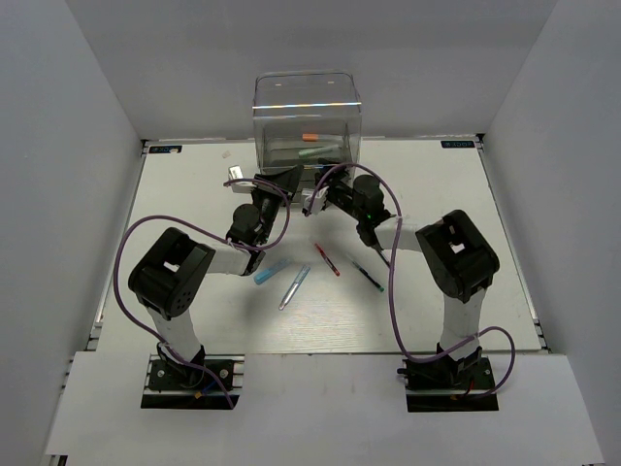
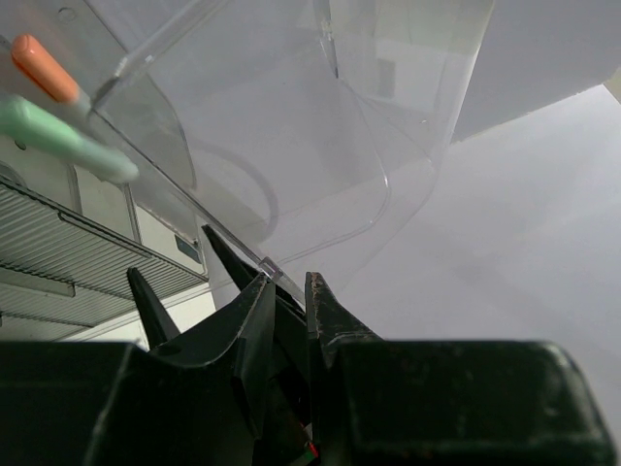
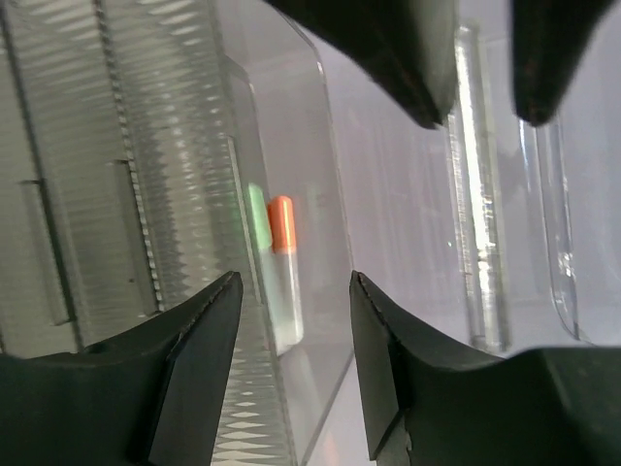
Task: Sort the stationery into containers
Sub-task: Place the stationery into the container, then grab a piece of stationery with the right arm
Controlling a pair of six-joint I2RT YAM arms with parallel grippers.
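Standing at the far middle of the counter, the clear drawer unit holds two of the markers: an orange marker and, just beside it, a mint-green marker, both lying behind the transparent walls. The overhead view alone shows the rest of the stationery out on the counter between the two arms: a short blue marker, a silvery-blue pen just beside it, a red pen and a dark pen further to the right, all apart from the unit. The left wrist view adds what the overhead cannot: the left gripper is clenched on a thin clear rim of the drawer unit, the edge running straight into the narrow gap between its fingers, with the orange and mint-green markers seen from below through the plastic and ribbed grey-tinted trays to the side. The right wrist view shows the right gripper released, its fingers spread with nothing between them, facing a clear wall behind which the orange tip sits beside a green blur.
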